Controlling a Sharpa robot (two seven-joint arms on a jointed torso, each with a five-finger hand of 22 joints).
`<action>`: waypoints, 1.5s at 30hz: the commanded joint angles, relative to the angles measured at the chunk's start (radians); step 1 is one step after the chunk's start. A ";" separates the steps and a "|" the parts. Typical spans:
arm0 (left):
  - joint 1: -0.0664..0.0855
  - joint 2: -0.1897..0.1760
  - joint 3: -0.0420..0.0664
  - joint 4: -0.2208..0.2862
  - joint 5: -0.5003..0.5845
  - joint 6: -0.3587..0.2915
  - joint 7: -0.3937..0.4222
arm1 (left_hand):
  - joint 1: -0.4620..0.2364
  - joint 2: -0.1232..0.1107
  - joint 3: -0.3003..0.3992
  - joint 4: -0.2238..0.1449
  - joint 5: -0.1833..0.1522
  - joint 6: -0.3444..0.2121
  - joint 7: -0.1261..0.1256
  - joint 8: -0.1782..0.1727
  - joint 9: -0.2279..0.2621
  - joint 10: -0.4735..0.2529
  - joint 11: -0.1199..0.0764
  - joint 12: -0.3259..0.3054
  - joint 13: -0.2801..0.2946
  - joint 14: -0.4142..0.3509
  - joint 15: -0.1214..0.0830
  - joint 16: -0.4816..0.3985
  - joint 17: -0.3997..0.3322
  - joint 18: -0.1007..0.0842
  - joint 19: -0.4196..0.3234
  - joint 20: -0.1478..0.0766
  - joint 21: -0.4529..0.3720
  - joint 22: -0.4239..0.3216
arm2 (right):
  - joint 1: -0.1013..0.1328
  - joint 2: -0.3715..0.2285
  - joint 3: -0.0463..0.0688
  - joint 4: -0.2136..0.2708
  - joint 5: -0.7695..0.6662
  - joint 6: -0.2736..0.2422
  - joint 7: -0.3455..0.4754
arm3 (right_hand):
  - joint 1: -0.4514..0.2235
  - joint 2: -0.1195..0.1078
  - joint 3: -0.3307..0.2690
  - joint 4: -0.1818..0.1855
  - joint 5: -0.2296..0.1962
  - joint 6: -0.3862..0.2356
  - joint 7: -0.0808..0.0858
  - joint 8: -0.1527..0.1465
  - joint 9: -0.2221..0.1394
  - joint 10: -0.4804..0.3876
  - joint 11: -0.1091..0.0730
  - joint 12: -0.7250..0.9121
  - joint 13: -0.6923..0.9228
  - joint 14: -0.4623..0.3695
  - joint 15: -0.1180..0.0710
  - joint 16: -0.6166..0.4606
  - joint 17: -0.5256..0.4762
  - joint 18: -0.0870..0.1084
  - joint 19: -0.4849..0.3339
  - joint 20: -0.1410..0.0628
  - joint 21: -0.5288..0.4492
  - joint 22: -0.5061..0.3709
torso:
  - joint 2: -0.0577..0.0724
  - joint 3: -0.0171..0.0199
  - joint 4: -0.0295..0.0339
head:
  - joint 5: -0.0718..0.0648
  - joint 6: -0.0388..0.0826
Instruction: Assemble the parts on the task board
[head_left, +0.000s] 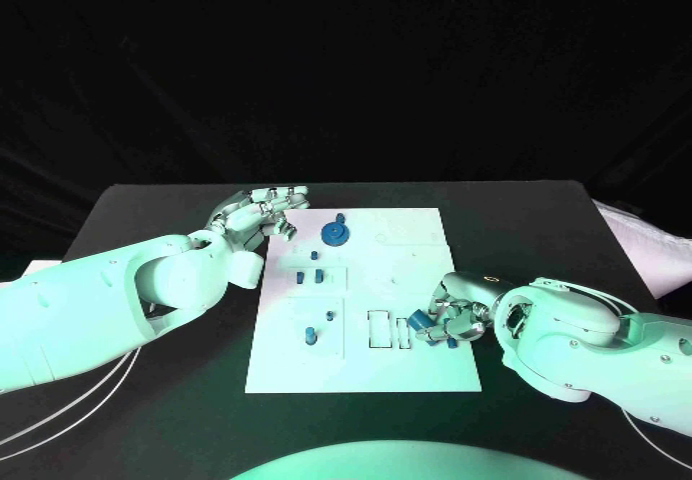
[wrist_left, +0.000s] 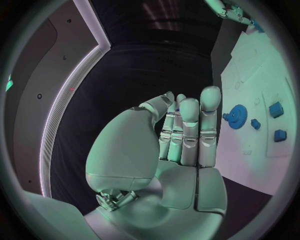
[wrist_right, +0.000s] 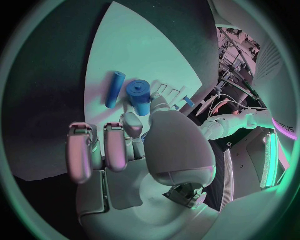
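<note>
The white task board (head_left: 361, 360) lies in the middle of the table. At its right edge my right hand (head_left: 459, 318) pinches a short blue cylinder (wrist_right: 139, 97) between thumb and a finger, high over the board (wrist_right: 144, 50). A thin blue peg (wrist_right: 114, 89) lies flat beside the cylinder. My left hand (head_left: 267, 215) hovers at the board's far left corner with straight fingers (wrist_left: 187, 130) and holds nothing. A blue gear (head_left: 335, 233) sits on the board close to that hand, and shows as the gear (wrist_left: 237, 116) in the left wrist view.
Small blue parts stand in the board's left half (head_left: 299, 260), (head_left: 317, 275), (head_left: 310, 333). Narrow slots (head_left: 381, 328) lie next to my right hand. Bare black table (head_left: 159, 215) surrounds the board. Something pale (head_left: 642, 245) lies at the table's right edge.
</note>
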 joint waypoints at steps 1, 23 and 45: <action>0.000 -0.001 0.001 0.002 -0.003 0.019 0.002 | 0.009 0.000 -0.004 0.000 0.006 -0.003 0.006 0.003 -0.001 -0.005 0.001 0.004 0.002 -0.006 -0.002 -0.001 -0.001 0.008 -0.008 0.000 -0.003 -0.001 | -0.006 0.006 -0.003 -0.005 -0.009 0.014 -0.011 | 0.004 0.022 -0.009 -0.001 0.012 0.009 -0.006 0.011 0.005 -0.001 -0.005 0.006 0.007 0.057 -0.002 0.002 -0.001 -0.016 0.007 -0.002 0.005 0.088 | 0.000 0.0001 0.0003 | 0.001 -0.001; 0.000 0.000 0.001 0.004 -0.003 0.021 0.002 | 0.010 0.001 -0.004 -0.001 0.007 -0.003 0.006 0.003 -0.001 -0.005 0.001 0.004 0.002 -0.006 -0.002 0.000 -0.001 0.008 -0.008 0.000 -0.003 0.000 | 0.005 -0.015 0.003 0.067 0.149 -0.213 0.017 | 0.017 0.109 -0.013 0.000 0.152 0.058 -0.035 0.046 0.050 0.053 -0.031 0.047 0.076 0.060 -0.024 0.013 0.013 -0.022 0.022 -0.023 0.019 0.112 | 0.001 0.0003 0.0020 | 0.002 0.003; 0.000 0.000 0.001 0.008 -0.006 0.021 0.002 | 0.012 0.003 -0.004 -0.002 0.007 -0.003 0.006 0.003 -0.001 -0.006 0.001 0.005 0.002 -0.007 -0.002 0.000 -0.002 0.009 -0.009 0.000 -0.004 -0.002 | -0.004 0.094 0.003 0.019 0.202 -0.087 -0.017 | -0.054 0.099 -0.069 0.002 0.130 0.068 -0.039 0.053 0.075 0.064 -0.034 0.043 0.090 0.060 -0.027 0.012 0.011 -0.021 0.019 -0.026 0.017 0.110 | 0.000 0.0003 -0.0004 | 0.011 -0.001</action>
